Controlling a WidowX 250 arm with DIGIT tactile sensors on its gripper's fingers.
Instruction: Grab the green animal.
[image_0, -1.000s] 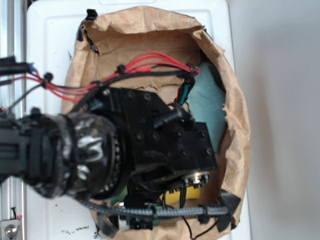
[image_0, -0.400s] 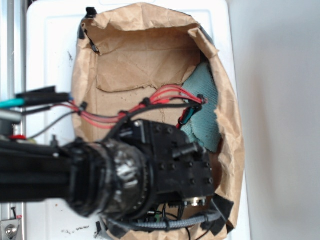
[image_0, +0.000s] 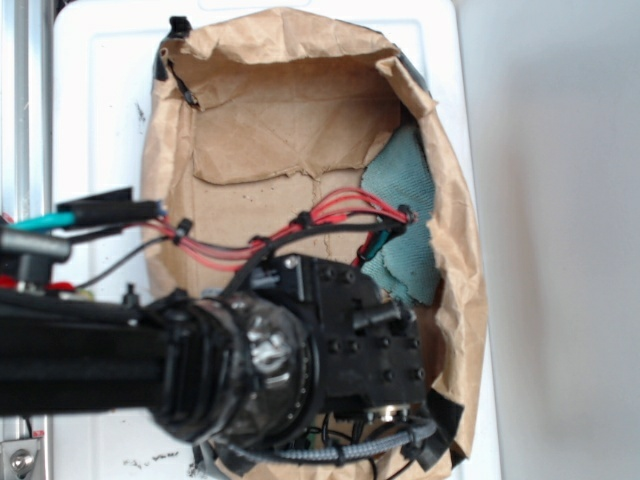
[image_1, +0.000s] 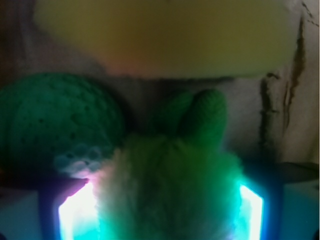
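The green animal (image_1: 170, 180), a fuzzy lime-green soft toy with two stubby limbs pointing away from me, fills the bottom centre of the wrist view. It lies between the two glowing fingers of my gripper (image_1: 160, 210), one finger on each side of its body. The jaws stand wide and look open around it. In the exterior view the animal is hidden under the black wrist (image_0: 350, 340), which hangs low over the near end of the paper bag (image_0: 270, 110).
A darker green textured ball (image_1: 55, 120) sits just left of the animal, close to the left finger. A yellow sponge (image_1: 165, 40) lies beyond it. A teal cloth (image_0: 405, 220) rests against the bag's right wall. The bag sits on a white plastic lid.
The arm has moved toward the near end of the bag, slowing over the last half second. More of the bag's floor and the teal cloth now show.
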